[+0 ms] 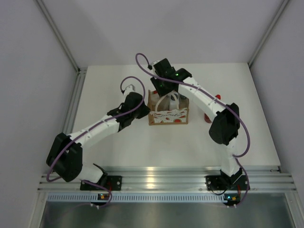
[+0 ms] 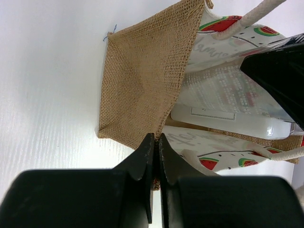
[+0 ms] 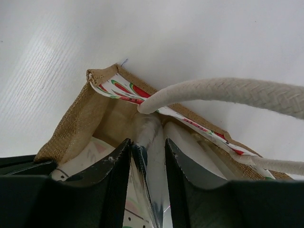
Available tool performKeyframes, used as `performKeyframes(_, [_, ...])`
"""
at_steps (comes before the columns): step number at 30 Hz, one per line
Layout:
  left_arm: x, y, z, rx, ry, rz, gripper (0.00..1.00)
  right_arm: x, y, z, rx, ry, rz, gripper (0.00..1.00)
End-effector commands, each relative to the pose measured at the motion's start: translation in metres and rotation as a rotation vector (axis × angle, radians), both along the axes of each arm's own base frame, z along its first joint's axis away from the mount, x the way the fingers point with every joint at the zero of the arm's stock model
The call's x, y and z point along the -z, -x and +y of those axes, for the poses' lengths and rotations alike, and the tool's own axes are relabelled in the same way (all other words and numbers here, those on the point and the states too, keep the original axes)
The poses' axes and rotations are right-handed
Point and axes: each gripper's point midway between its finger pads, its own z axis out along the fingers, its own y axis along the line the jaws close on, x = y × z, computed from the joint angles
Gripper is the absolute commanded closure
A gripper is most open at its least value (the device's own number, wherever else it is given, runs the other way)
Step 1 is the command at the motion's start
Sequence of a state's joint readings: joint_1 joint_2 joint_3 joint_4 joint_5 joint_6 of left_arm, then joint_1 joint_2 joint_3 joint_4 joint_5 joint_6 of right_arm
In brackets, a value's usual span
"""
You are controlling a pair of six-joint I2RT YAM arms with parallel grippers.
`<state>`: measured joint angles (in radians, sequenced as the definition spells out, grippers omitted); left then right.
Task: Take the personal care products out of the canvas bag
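The canvas bag (image 1: pixel 168 113) stands upright mid-table, watermelon panel facing the arms. My left gripper (image 2: pixel 156 136) is shut on the bag's rim at its burlap end (image 2: pixel 142 85), holding the mouth apart. My right gripper (image 3: pixel 146 141) reaches down into the bag (image 3: pixel 76 123). Its fingers are closed on the flat end of a whitish-grey squeeze tube (image 3: pixel 154 159). In the left wrist view the same tube (image 2: pixel 223 111) lies inside the bag, beside the black right gripper (image 2: pixel 280 66). Part of a red bottle (image 1: pixel 217 97) shows on the table behind my right arm.
A cream rope handle (image 3: pixel 228 92) arches across just above my right fingers; the other handle (image 2: pixel 266 8) loops over the near side. The white table (image 1: pixel 118 85) ends at grey walls behind and at both sides.
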<state>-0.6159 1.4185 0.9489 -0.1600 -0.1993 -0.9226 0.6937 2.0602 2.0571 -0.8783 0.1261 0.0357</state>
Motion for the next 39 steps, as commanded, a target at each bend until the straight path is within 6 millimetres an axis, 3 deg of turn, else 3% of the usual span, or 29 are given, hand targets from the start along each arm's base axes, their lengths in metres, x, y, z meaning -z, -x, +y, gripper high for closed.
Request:
performKeyframes(1, [0.024,0.008,0.008,-0.004,-0.063,0.076,1.0,-0.01,0.009,-0.001,-0.038,0.012,0.011,0.66])
performKeyframes(6, [0.026,0.007,0.008,-0.004,-0.066,0.082,1.0,0.0,0.014,0.0,-0.051,0.021,0.049,0.67])
performKeyframes(16, [0.025,0.007,0.008,-0.002,-0.065,0.08,1.0,-0.03,0.012,0.005,-0.062,-0.033,-0.004,1.0])
performKeyframes(26, [0.024,0.007,0.009,-0.004,-0.065,0.077,1.0,-0.075,0.006,0.004,-0.032,-0.095,-0.103,1.0])
performKeyframes(31, [0.024,0.008,0.009,-0.007,-0.066,0.074,1.0,-0.086,0.005,0.002,-0.031,-0.11,-0.132,1.0])
performKeyframes(34, [0.024,0.008,0.01,-0.006,-0.068,0.075,1.0,-0.086,0.005,0.002,-0.038,-0.111,-0.141,1.0])
performKeyframes(39, [0.024,0.008,0.009,-0.004,-0.064,0.076,1.0,-0.051,-0.001,0.009,-0.048,-0.076,-0.076,1.0])
